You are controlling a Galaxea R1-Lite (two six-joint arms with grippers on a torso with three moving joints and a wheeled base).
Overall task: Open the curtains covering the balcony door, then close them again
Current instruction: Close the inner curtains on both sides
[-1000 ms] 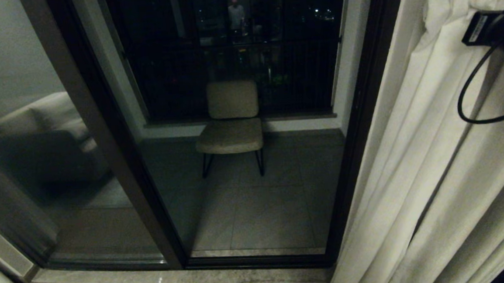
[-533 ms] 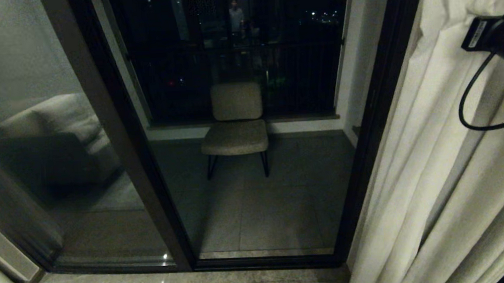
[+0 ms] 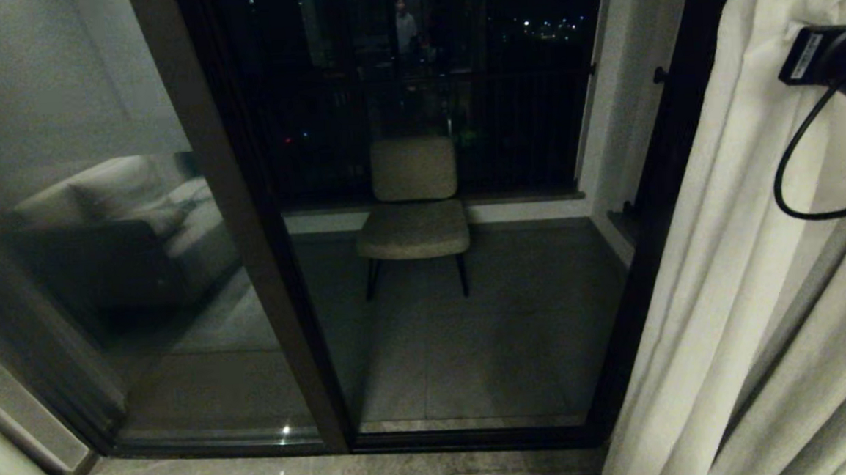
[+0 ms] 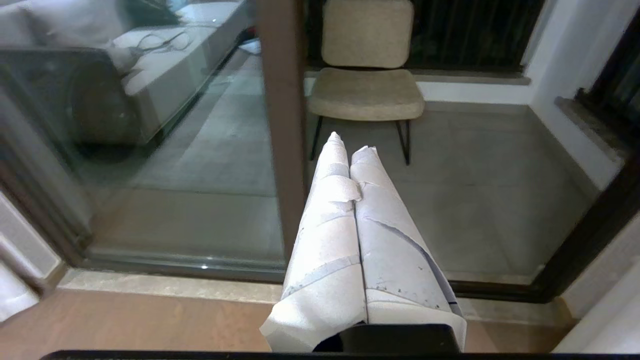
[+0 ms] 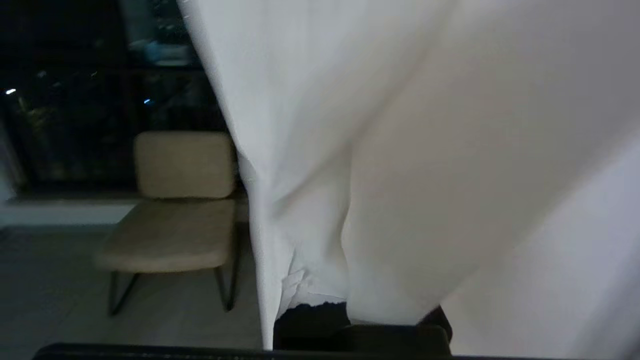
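Beside the balcony door (image 3: pixel 422 215), right tool (image 5: pixel 320 300) pinches the curtains (image 3: pixel 749 284).

Curtain (image 3: pixel 749 284) bunched right — balcony door (image 3: pixel 246 226) uncovered.

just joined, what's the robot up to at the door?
The right gripper is shut on the cream-white pleated curtain, which is bunched to the right of the dark-framed glass balcony door. Most of the glass is uncovered, showing a beige padded chair on the balcony. The left gripper, fingers wrapped in white, is shut, holds nothing and points at the door.
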